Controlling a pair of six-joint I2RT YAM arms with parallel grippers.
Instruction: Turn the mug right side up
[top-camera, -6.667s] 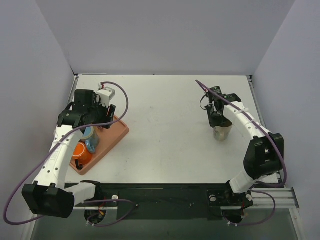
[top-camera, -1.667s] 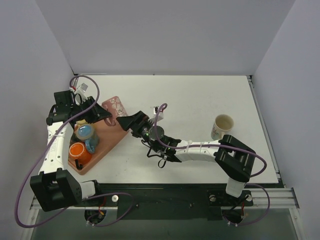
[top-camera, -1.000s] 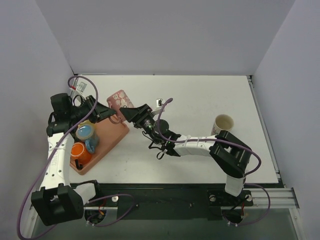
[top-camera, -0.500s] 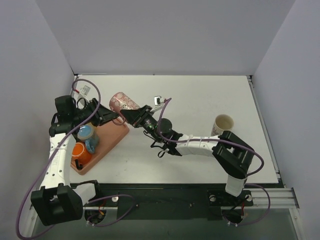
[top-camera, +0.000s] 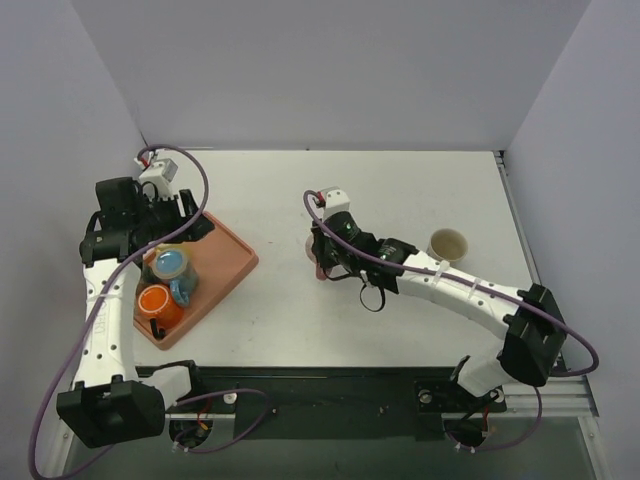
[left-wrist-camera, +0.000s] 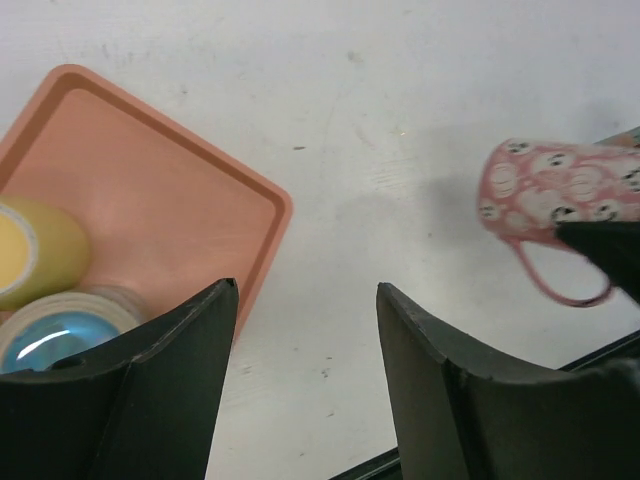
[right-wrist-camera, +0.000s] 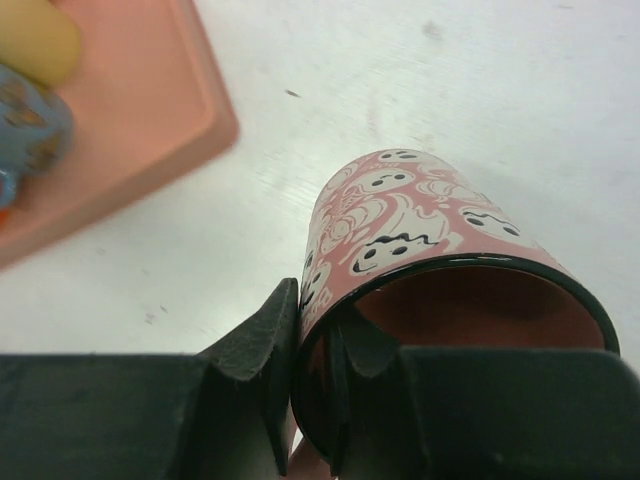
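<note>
The right gripper (right-wrist-camera: 312, 325) pinches the ghost-printed pink mug (right-wrist-camera: 400, 225) by its rim, one finger inside and one outside, the mouth toward the camera. From the left wrist, the left gripper (left-wrist-camera: 305, 310) stands wide and empty above a corner of the orange tray (left-wrist-camera: 150, 180). From above, the mug is held near the middle of the table (top-camera: 300, 190), apart from the tray.

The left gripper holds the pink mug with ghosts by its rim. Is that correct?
No. The right gripper holds the pink mug by its rim; the right wrist view shows it. The left gripper is open and empty.
</note>
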